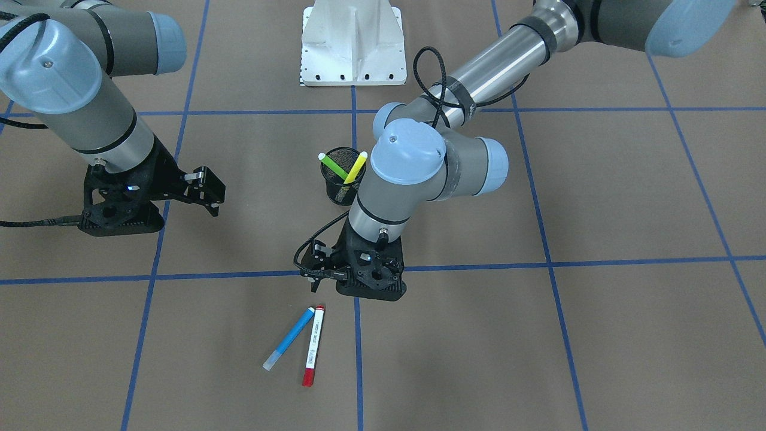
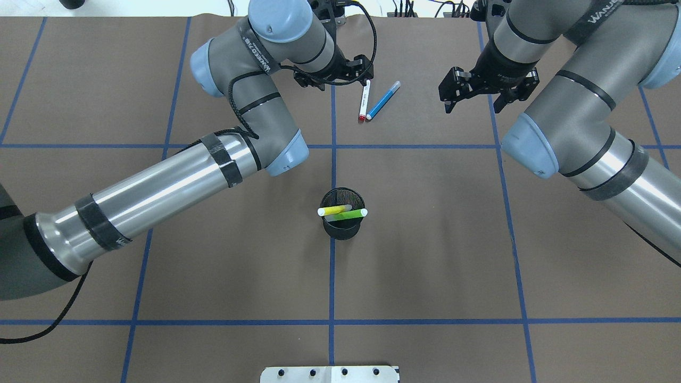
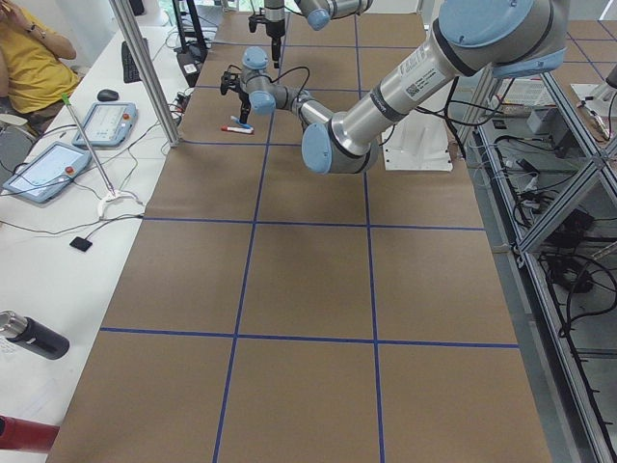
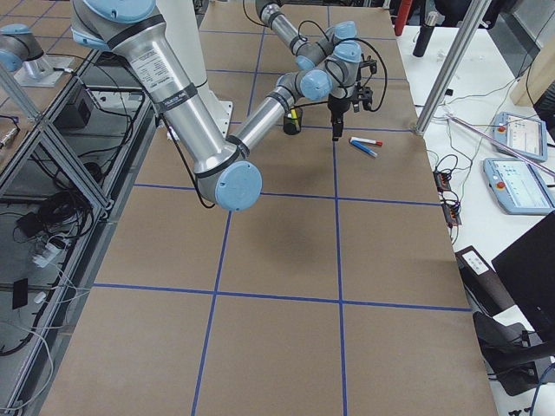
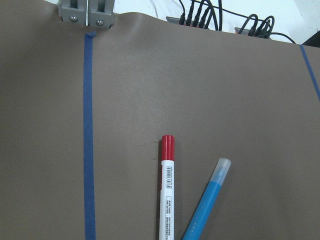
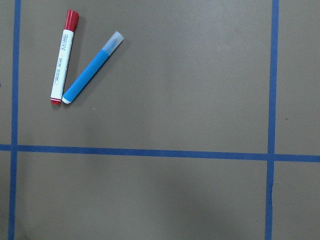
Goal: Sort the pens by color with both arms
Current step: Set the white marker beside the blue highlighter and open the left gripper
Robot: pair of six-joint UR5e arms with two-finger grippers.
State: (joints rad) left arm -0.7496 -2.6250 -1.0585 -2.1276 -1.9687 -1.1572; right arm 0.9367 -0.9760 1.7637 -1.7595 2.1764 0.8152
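The blue pen (image 1: 289, 338) with a pale cap and the white-barrelled pen with red ends (image 1: 313, 346) lie side by side on the brown table, their ends nearest the robot touching. Both also show in the left wrist view (image 5: 205, 205) (image 5: 168, 195). My left gripper (image 1: 313, 284) hangs just above the robot-side end of the red-ended pen, its fingers wide apart and empty. The green pen (image 1: 334, 167) and the yellow pen (image 1: 355, 167) stand crossed in the black mesh cup (image 1: 338, 190). My right gripper (image 2: 473, 103) is open and empty, off to the side of the pens.
The white base pedestal (image 1: 353, 42) stands at the robot's edge of the table. Blue tape lines (image 1: 455, 266) divide the brown surface into squares. The left arm's wrist (image 1: 440, 155) hangs right beside the cup.
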